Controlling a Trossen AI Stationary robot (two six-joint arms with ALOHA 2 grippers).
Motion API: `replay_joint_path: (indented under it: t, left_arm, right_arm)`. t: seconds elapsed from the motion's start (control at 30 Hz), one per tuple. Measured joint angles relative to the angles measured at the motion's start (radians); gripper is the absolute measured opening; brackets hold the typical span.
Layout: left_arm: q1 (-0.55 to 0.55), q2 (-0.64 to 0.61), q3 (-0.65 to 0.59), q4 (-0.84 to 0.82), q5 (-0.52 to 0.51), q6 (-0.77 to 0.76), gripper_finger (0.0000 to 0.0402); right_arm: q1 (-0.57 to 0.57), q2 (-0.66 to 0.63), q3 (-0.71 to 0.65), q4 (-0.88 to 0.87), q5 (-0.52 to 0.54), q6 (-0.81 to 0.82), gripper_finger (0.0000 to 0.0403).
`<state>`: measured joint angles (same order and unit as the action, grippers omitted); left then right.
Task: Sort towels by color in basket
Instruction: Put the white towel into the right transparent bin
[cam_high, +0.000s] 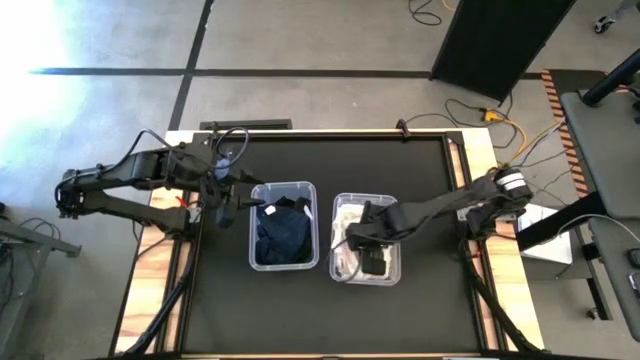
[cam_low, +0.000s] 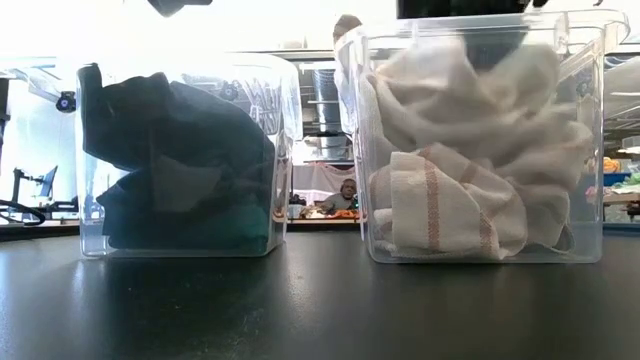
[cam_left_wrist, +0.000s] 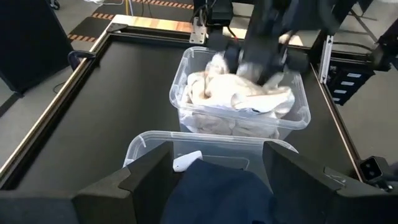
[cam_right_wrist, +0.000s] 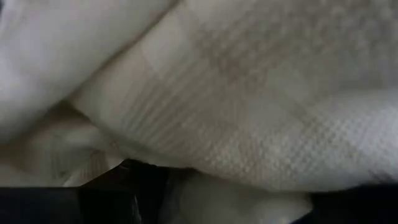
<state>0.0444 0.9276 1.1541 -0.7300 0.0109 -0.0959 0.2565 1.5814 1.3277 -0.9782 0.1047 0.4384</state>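
Observation:
Two clear bins stand side by side on the black table. The left bin (cam_high: 253, 228) holds dark towels (cam_high: 285, 235) (cam_low: 170, 170), navy and black, heaped on its floor. The right bin (cam_high: 398, 252) holds white and cream towels (cam_high: 350, 238) (cam_low: 470, 120); one with thin reddish stripes (cam_low: 440, 205) lies against its near wall. My left gripper (cam_high: 232, 208) (cam_left_wrist: 217, 152) is open at the dark bin's left rim, with a navy towel (cam_left_wrist: 217, 193) showing between its fingers. My right gripper (cam_high: 368, 258) (cam_left_wrist: 264, 59) reaches down into the white bin, where white cloth (cam_right_wrist: 249, 93) fills its wrist view.
The bins sit mid-table with a narrow gap between them. Bare black table (cam_high: 330, 320) lies on all sides, inside a raised wooden frame (cam_high: 470, 150). Cables and a dark panel (cam_high: 490, 40) lie on the floor beyond. People show far off in the room (cam_low: 345, 195).

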Motion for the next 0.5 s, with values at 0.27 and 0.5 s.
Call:
replay_joint_path:
  t: [0.27, 0.5]
  left_arm:
    - [0.0, 0.0, -0.005, 0.001, -0.006, 0.006, 0.0233]
    - [0.0, -0.001, -0.005, 0.0, -0.025, 0.012, 0.0233]
  right_arm:
    - [-0.09, 0.15, 0.037, 0.007, -0.048, -0.158, 0.0224]
    - [-0.07, 0.077, 0.19, -0.206, -0.021, -0.129, 0.0224]
